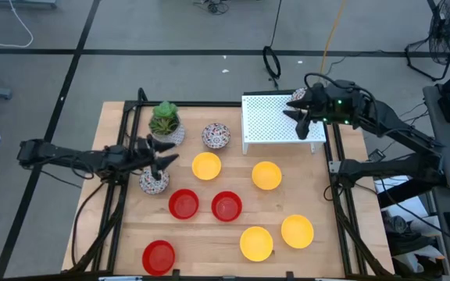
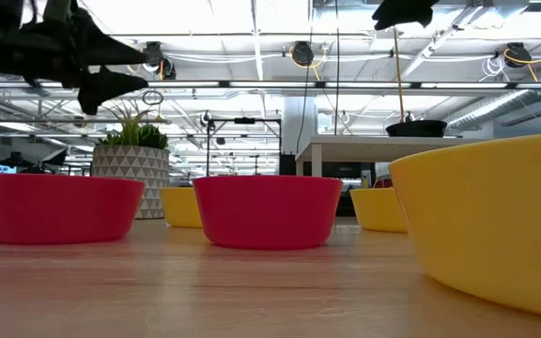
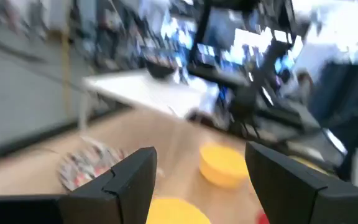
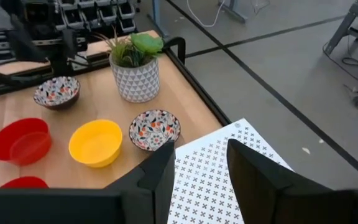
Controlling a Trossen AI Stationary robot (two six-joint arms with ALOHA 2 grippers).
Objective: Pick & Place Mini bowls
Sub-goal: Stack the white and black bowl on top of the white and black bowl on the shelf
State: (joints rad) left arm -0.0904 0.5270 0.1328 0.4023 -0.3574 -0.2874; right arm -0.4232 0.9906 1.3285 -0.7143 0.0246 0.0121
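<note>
Mini bowls stand on the wooden table (image 1: 233,265): three red ones (image 1: 183,204), several yellow ones (image 1: 266,175) and two speckled ones (image 1: 216,136). A third speckled bowl (image 1: 297,95) sits on the far right corner of a white perforated rack (image 1: 272,123). My left gripper (image 1: 165,161) hovers open and level at the table's left, just above and beside the speckled bowl (image 1: 154,182). In its wrist view the gap between the fingers (image 3: 201,180) is empty. My right gripper (image 1: 301,119) hangs open above the rack, nothing between its fingers (image 4: 201,171).
A green plant in a patterned pot (image 1: 165,122) stands at the far left, close to my left gripper. The rack fills the far right corner. Black frame rails (image 1: 336,179) run along the table's left and right sides.
</note>
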